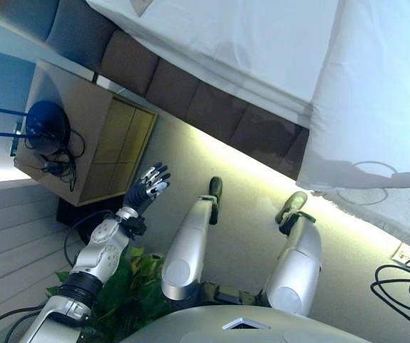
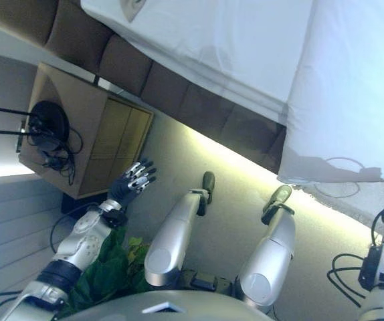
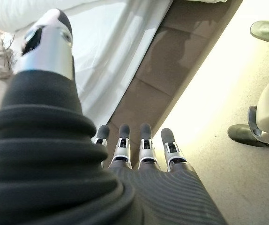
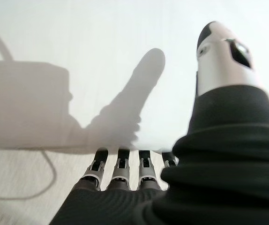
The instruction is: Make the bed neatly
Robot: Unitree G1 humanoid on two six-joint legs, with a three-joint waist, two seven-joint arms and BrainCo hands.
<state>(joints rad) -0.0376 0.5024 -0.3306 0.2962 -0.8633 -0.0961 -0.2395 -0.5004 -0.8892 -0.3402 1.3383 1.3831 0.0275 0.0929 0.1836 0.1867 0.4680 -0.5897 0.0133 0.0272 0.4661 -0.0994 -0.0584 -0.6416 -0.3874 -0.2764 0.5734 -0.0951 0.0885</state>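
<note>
The bed (image 1: pixel 191 93), with a brown padded base and a white fitted sheet, runs across the top of the head views, and a white duvet (image 1: pixel 376 93) lies heaped over its right part, one edge hanging down past the side of the base toward the pale carpeted floor (image 1: pixel 248 193). The left robot hand (image 1: pixel 148 187) is raised over the floor beside a light wooden bedside cabinet (image 1: pixel 91 136), well apart from the bedding, its fingers straight and spread, holding nothing. The right robot hand (image 4: pixel 125 176) shows mainly in its own wrist view, close in front of the white duvet, with fingers extended and thumb lifted; it is relaxed and grips no cloth, though whether the tips touch the fabric cannot be told. A dark round lamp base (image 1: pixel 46 127) with cables sits on the cabinet, and a green leafy plant (image 1: pixel 130 286) stands below the left arm.

The step in hand looks like the approach to the duvet, before any grasp. The next move calls for the right robot hand to close on the hanging edge, and for the left to come across to the bedding, so the duvet can be drawn flat and square over the sheet.
</note>
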